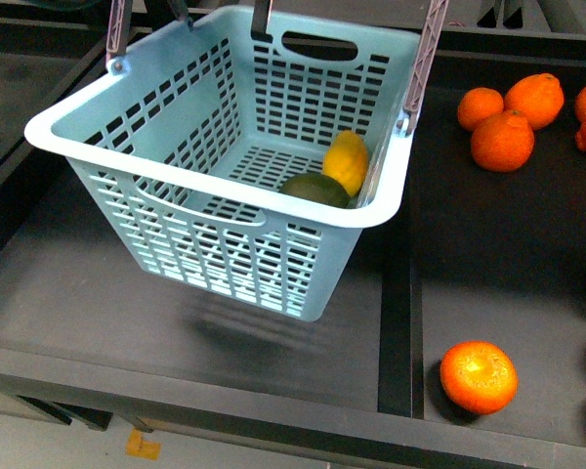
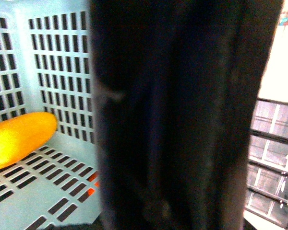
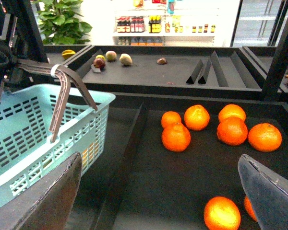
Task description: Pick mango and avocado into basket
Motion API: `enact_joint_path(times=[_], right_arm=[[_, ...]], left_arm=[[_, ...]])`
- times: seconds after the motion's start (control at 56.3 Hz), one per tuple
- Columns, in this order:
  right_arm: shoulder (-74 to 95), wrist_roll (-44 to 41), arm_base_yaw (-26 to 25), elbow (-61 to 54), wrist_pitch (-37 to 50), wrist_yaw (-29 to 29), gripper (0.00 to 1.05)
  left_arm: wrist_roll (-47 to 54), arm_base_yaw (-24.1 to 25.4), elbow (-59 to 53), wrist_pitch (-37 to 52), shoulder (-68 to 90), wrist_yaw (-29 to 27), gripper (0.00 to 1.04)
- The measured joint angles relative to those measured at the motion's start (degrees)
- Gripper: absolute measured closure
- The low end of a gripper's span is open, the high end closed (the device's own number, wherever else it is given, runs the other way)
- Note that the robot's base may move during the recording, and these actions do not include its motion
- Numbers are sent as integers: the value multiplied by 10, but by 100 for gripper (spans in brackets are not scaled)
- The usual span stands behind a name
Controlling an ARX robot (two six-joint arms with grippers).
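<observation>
One mango [image 1: 347,159] and one avocado [image 1: 315,190] lie touching inside the single basket [image 1: 205,249], raised above the black tray [image 1: 78,283]. Six oranges [image 3: 224,126] cluster right. Only the right wrist view shows the right gripper [image 3: 158,191], fingers apart; left gripper closed on the basket handle.

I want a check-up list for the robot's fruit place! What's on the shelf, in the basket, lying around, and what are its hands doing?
Surface: black shelf tray, bare under the basket.
Job's things: mango and avocado lie touching in the basket, which hangs tilted above the tray with its handles up.
Clutter: oranges in the next tray, one near the front.
Grippers: right gripper open, holding nothing; left gripper closed on the basket handle, a dark blur fills its view.
Cables: nothing seen.
Surroundings: more fruit trays, a plant and bottle shelves behind.
</observation>
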Motion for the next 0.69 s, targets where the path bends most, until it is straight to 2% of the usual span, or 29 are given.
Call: enact_joint_path(times=[0.266,0.39,0.55,0.639,0.692], right_arm=[[0,0,0,0,0,0,9],[0,0,0,0,0,0,9],[0,0,0,0,0,0,9],[0,0,0,0,0,0,9],[0,0,0,0,0,0,9]], left_arm=[[4,7,-51,50,18,26,92],[-7,4,-104,89,2,26,92],[-24,1,-160,98,-23,19,92],[-45,1,-188,96,-41,14,76],[-59,1,-213,107,-54,4,62]])
